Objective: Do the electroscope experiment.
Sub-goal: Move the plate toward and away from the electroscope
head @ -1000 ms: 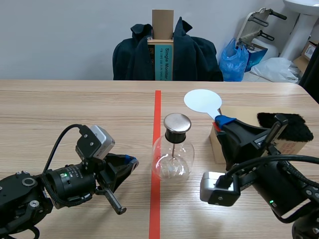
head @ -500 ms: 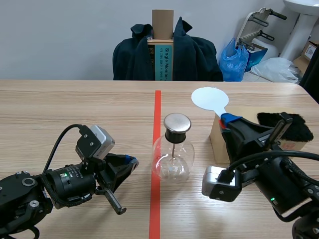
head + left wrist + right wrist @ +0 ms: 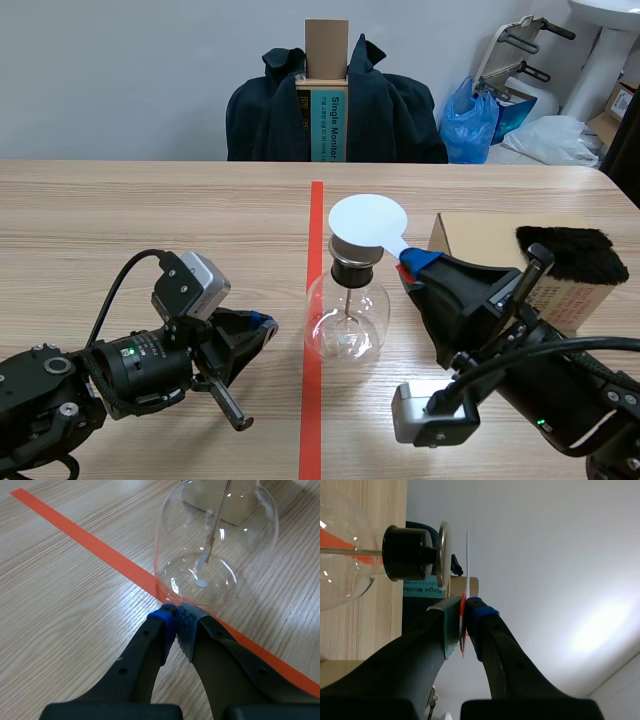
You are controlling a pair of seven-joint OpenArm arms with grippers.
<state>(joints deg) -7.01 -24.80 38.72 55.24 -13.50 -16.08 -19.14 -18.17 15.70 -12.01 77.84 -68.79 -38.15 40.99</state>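
You're pinching the thin white round paddle (image 3: 367,220) by its red stem in the right pincer (image 3: 405,262), holding it just off the silver metal cap (image 3: 442,555) of the clear glass flask electroscope (image 3: 346,320) on the wooden bench (image 3: 150,220), likely to transfer charge, while the left pincer (image 3: 176,617) is sitting pressed together at the flask's base, out of the way.

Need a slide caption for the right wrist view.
Right hand holds a thin white round paddle edge-on, just short of the round metal top plate of the clear glass electroscope flask.
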